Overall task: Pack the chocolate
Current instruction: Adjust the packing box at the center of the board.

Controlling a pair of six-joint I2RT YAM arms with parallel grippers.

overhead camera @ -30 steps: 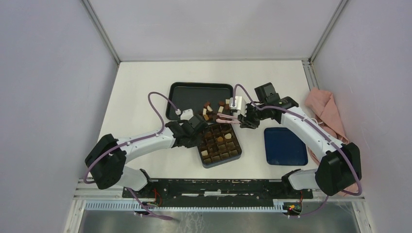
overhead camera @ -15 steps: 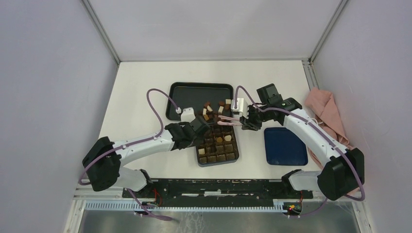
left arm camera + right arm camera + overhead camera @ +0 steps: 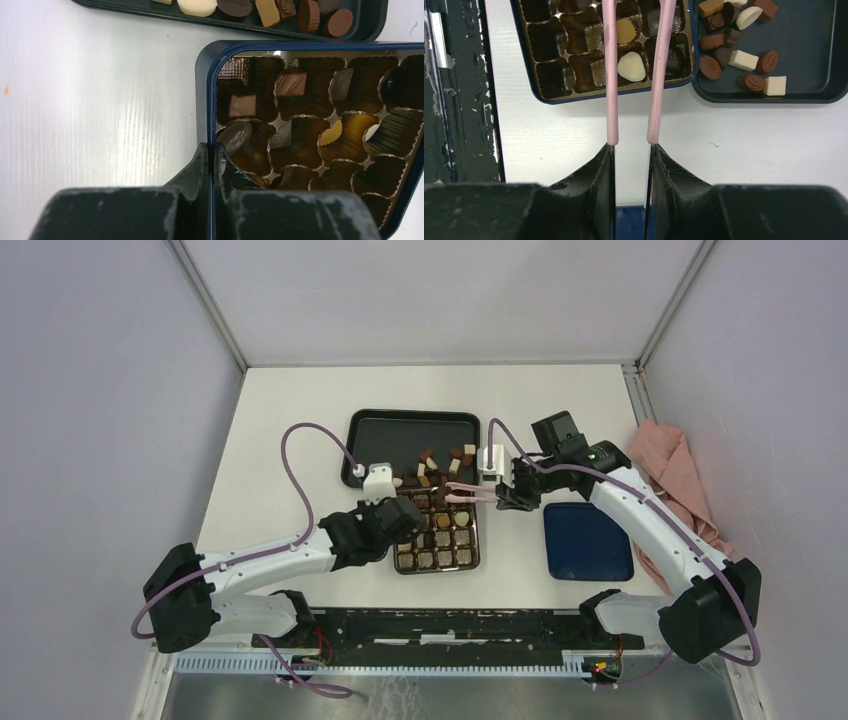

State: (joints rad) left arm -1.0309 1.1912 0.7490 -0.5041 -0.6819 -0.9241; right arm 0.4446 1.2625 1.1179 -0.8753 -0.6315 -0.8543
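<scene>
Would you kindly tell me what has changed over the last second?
The left gripper shut its jaws on the wall of the box and dragged it leftward, turning it squarer. The right gripper keeps holding the pink tweezers over the box; tray, lid and cloth stayed put.

Lighting: bright, even, overhead; shadows faint. Glare: gold lining of box [image 3: 206,100]. Focus: wrist views soft at near edge; overhead sharp.

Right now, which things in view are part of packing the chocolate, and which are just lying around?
In the job: chocolate, compartment box, pink tweezers, black tray.
Lying about: blue tray, pink cloth.
</scene>
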